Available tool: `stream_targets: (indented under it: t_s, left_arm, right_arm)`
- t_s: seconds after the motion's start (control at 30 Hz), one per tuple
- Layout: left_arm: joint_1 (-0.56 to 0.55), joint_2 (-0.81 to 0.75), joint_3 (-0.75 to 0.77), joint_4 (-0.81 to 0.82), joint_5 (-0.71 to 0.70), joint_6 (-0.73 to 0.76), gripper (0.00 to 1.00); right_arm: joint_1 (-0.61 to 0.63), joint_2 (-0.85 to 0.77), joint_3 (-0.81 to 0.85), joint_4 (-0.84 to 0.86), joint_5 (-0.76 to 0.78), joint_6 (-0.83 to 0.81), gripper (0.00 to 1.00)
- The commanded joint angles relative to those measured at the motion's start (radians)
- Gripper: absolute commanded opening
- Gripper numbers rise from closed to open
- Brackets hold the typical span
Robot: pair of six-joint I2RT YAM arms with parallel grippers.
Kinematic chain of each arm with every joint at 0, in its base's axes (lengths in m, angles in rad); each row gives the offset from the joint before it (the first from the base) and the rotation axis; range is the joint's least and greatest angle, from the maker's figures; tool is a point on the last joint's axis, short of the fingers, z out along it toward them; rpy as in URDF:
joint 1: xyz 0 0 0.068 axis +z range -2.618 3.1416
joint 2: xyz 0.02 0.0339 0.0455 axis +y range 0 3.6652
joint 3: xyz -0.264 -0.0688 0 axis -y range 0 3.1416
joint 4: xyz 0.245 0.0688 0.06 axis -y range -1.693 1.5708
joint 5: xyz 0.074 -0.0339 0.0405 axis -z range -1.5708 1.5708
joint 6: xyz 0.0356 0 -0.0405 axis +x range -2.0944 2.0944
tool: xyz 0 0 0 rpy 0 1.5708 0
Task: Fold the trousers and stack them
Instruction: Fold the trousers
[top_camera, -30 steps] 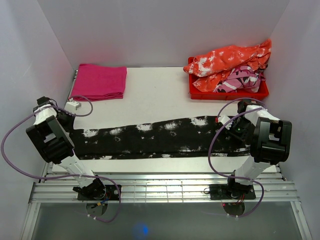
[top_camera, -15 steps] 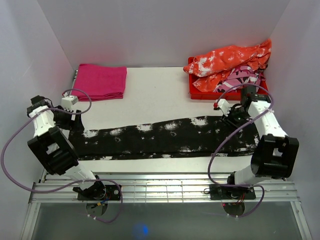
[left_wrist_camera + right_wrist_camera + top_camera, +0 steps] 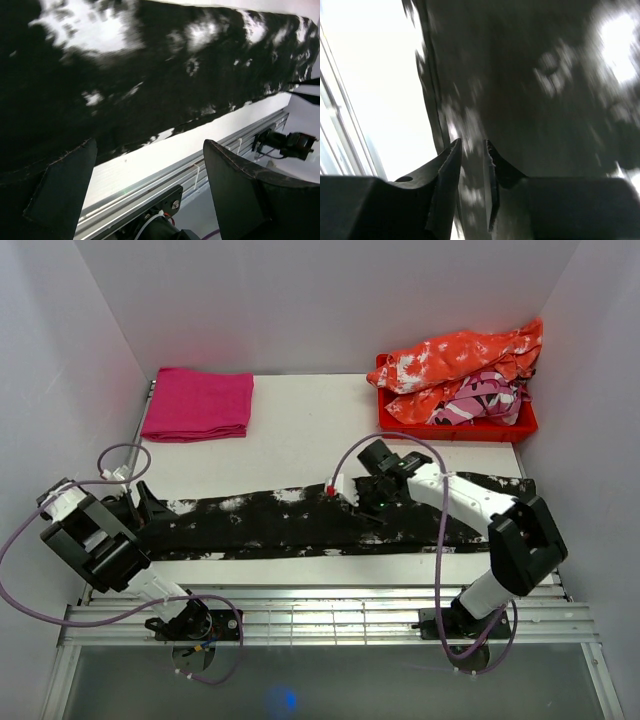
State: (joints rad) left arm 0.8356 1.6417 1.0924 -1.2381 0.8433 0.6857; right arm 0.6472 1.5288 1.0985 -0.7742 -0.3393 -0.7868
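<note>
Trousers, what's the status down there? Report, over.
Left gripper jaws wide, empty. Right gripper jaws narrow, over the trousers near mid-length. Trousers laid out long, not stacked. No clutter on them.

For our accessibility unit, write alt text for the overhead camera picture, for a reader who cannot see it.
Mottled black trousers lie stretched across a white table between two robot arms. The left gripper sits open at their left end; the right gripper reaches over their middle. Behind are a folded magenta cloth and a red tray of clothes.
</note>
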Motion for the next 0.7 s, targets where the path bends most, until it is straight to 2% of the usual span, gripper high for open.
stream_targets:
  t_s: [0.0, 0.17, 0.4, 0.53, 0.67]
  left_arm:
    - [0.033, 0.006, 0.017, 0.000, -0.041, -0.048, 0.98]
    - [0.022, -0.005, -0.071, 0.192, -0.110, -0.116, 0.98]
    - [-0.039, 0.142, -0.079, 0.425, -0.112, -0.253, 0.98]
    - [-0.082, 0.191, -0.013, 0.474, -0.118, -0.314, 0.98]
    - [-0.084, 0.158, 0.038, 0.456, -0.078, -0.338, 0.98]
  right_arm:
    - [0.087, 0.069, 0.003, 0.150, 0.040, 0.132, 0.29]
    - [0.126, 0.197, 0.004, 0.219, 0.072, 0.176, 0.29]
    - [0.123, 0.361, 0.041, 0.291, 0.172, 0.212, 0.25]
    - [0.092, 0.406, 0.080, 0.294, 0.201, 0.236, 0.24]
    - [0.083, 0.372, 0.107, 0.280, 0.183, 0.261, 0.24]
